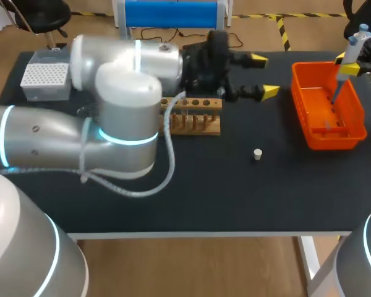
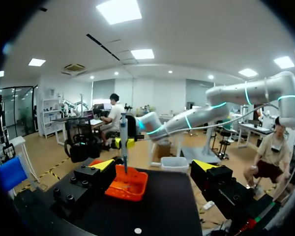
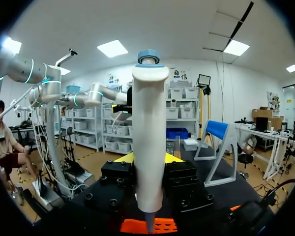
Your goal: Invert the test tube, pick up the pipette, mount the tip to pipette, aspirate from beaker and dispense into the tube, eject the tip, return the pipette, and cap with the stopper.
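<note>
rack (image 1: 198, 120) half behind left arm (image 1: 127, 105) (left end, seemingly), right gripper (image 1: 351, 67) cropped

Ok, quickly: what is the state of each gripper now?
Left gripper: open, holding nothing.
Right gripper: shut on the pipette.

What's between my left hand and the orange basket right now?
Nothing: the head view shows only bare table between the left hand and the basket. The stopper lies off that line, nearer the table's front edge.

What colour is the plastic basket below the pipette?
Bright orange; the orange slotted plastic basket shows best in the head view.
</note>
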Tool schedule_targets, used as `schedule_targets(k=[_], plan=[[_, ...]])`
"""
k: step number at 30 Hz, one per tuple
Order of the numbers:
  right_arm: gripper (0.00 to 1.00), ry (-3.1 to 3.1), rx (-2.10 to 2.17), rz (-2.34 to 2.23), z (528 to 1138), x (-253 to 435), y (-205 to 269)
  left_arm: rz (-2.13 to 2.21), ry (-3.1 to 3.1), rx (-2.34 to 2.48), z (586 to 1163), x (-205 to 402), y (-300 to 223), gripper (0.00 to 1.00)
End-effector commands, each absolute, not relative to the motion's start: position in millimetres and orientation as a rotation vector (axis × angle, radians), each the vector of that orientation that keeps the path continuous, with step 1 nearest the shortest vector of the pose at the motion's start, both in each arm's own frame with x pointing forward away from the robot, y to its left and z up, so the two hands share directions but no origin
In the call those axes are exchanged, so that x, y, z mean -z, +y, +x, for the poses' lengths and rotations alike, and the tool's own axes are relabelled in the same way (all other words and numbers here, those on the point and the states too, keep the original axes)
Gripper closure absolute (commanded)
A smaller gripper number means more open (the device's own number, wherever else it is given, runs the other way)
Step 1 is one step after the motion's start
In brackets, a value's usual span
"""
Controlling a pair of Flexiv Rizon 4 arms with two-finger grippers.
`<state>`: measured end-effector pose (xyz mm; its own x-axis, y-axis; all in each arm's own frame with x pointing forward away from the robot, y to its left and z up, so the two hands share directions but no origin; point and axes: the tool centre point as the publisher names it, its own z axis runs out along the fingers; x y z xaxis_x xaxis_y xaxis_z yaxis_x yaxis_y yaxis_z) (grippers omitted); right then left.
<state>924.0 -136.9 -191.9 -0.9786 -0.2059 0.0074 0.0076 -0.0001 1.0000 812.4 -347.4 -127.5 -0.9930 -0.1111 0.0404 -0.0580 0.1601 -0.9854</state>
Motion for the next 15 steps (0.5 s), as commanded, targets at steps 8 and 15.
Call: schedule_targets(k=[8, 15], plan=[[1.00, -2.109, 2.106, 0.213, 925, 191, -138, -0.123, 2.201, 2.183, 814, 139, -274, 0.00], [1.00, -2.109, 2.106, 0.213, 925, 191, -138, -0.121, 2.193, 2.184, 819, 139, -258, 0.00]])
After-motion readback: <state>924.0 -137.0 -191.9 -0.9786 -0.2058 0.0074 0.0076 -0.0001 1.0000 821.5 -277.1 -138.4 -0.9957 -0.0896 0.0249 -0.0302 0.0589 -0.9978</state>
